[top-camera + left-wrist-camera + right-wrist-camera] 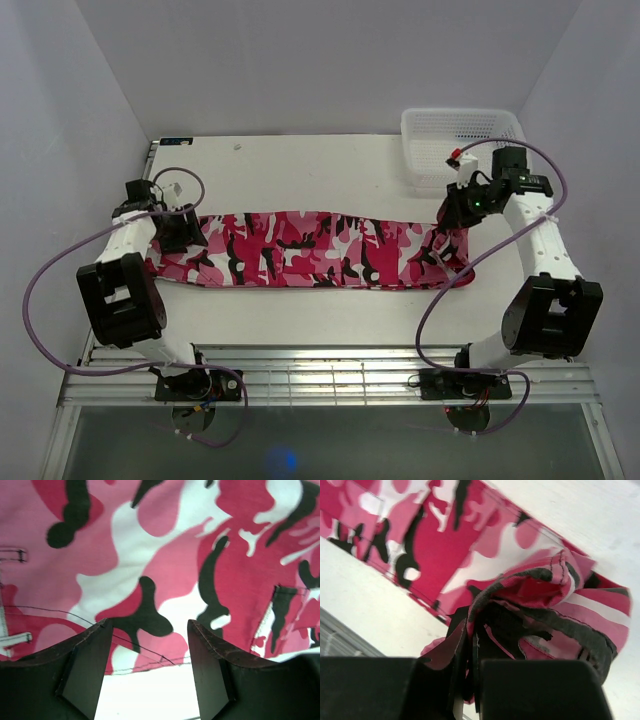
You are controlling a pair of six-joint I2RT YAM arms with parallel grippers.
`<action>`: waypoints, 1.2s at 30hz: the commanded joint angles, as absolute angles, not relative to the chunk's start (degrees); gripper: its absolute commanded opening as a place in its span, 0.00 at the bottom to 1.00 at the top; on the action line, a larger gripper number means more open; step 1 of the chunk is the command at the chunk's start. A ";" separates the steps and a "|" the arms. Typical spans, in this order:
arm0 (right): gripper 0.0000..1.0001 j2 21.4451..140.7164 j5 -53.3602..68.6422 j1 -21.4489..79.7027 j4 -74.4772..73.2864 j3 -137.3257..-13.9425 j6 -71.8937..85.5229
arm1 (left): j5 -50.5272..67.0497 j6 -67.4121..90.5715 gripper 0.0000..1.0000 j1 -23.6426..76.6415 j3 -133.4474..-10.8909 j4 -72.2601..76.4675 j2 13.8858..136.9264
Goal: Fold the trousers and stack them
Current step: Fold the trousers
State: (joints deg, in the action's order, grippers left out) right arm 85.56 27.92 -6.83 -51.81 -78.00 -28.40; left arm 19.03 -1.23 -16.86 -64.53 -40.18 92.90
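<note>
Pink camouflage trousers [300,250] are clenched by the right hand [472,650], one end raised for folding; the left hand [150,630] is held released above them.

A robot lab booth: plain white walls [330,60] box in a white table [300,170].

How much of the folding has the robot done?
Done: the trousers lie in one long flat strip across the table. In hand: the right gripper is shut on their bunched-up right end, lifted a little; the left gripper is open over the left end, holding nothing. Left: no end-to-end fold shows yet, and no stacking.
</note>
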 commanded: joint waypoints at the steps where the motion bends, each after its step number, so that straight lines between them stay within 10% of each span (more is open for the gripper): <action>1: 0.08 82.79 32.96 -0.72 -42.47 -74.28 -13.91 | 22.50 -0.62 0.72 -16.00 -61.88 -39.99 88.77; 15: 0.08 95.26 29.27 23.54 -19.78 -68.02 13.25 | 20.92 2.37 0.72 -16.00 -53.79 -38.14 87.54; 36: 0.08 108.19 25.84 34.54 -14.68 -79.27 22.23 | 18.54 3.08 0.73 -15.91 -49.48 -37.00 88.95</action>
State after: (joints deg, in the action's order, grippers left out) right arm 106.80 25.87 33.34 -17.61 -75.61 20.23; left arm 20.36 3.09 -15.92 -51.05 -37.10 89.82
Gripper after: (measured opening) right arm 0.088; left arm 0.724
